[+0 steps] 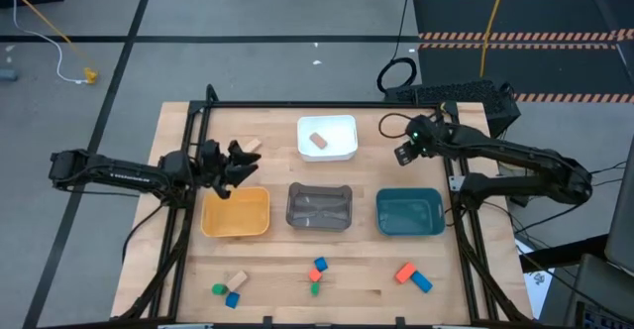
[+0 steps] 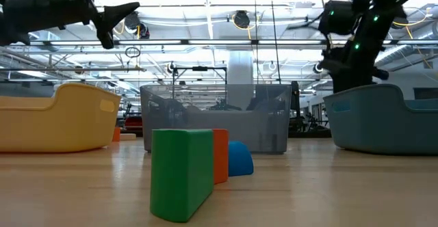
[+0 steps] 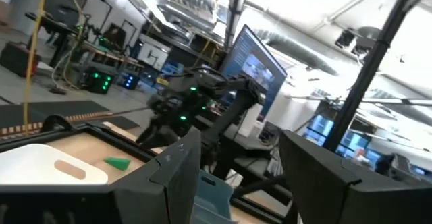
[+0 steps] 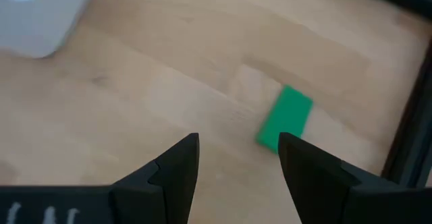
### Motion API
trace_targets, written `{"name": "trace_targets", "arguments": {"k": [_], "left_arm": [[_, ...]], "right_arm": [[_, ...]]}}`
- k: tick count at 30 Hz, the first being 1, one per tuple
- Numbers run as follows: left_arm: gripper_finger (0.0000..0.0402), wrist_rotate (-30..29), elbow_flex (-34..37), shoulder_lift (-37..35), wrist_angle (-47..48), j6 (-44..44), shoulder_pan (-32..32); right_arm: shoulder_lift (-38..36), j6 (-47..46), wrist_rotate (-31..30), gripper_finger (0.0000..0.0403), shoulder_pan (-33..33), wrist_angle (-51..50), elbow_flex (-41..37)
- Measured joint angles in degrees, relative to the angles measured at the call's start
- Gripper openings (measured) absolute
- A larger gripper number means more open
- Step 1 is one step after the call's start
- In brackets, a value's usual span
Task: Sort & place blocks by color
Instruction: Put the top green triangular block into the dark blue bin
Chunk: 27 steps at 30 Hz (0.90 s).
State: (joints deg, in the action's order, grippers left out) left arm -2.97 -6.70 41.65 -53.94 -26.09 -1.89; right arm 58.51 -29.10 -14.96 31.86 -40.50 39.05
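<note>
A wooden table (image 1: 376, 274) fills the middle of the overhead view, with a dark arm reaching in from each side.

The left arm stretches in from the left edge. Its left gripper (image 1: 241, 164) hangs above the table just beyond the yellow tray (image 1: 236, 213), fingers apart with nothing between them. A tan block (image 1: 249, 145) lies on the wood just beside it.

The right arm bends in from the right edge. Its right gripper (image 4: 238, 158) hovers over the far right part of the table, right of the white tray (image 1: 328, 139). Its fingers are apart and empty, and a green block (image 4: 284, 118) lies flat on the wood just beyond them.

Four trays come next. The white tray sits at the far centre with one tan block (image 1: 318, 141) inside. Nearer, in a row, stand the yellow tray, a grey tray (image 1: 319, 208) and a teal tray (image 1: 410, 213).

The remaining blocks lie in three small clusters along the near edge. On the left, a tan block (image 1: 236, 279), a green block (image 1: 218, 289) and a blue block (image 1: 233, 298) sit close together. In the centre are a blue block (image 1: 320, 265), a red-orange block (image 1: 315, 274) and a green block (image 1: 314, 288). On the right, a red-orange block (image 1: 404, 272) touches a blue block (image 1: 422, 281).
</note>
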Motion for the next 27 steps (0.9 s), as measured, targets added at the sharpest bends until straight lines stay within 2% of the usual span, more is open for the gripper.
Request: {"name": "trace_targets", "arguments": {"k": [4, 8, 17, 23, 27], "left_arm": [[0.0200, 0.0, 0.0, 0.0, 0.1, 2.4, 1.5], [0.0200, 0.0, 0.0, 0.0, 0.2, 4.7, 3.0], [0.0200, 0.0, 0.0, 0.0, 3.5, 5.5, 5.7], [0.0200, 0.0, 0.0, 0.0, 5.4, 5.4, 7.3], [0.0200, 0.0, 0.0, 0.0, 5.4, 5.8, 7.8]], "right_arm": [[4.7, -4.6, -0.4, 0.0194, 1.5, 0.7, 0.0], [8.5, -6.6, -3.9, 0.0194, 2.8, 0.5, 0.0], [12.9, -3.3, -4.2, 0.0201, 5.8, 2.1, -0.8], [12.9, -2.1, 3.1, 0.0210, 9.5, 9.8, -5.9], [12.9, -3.4, 4.6, 0.0209, 11.6, 15.1, -9.9]]}}
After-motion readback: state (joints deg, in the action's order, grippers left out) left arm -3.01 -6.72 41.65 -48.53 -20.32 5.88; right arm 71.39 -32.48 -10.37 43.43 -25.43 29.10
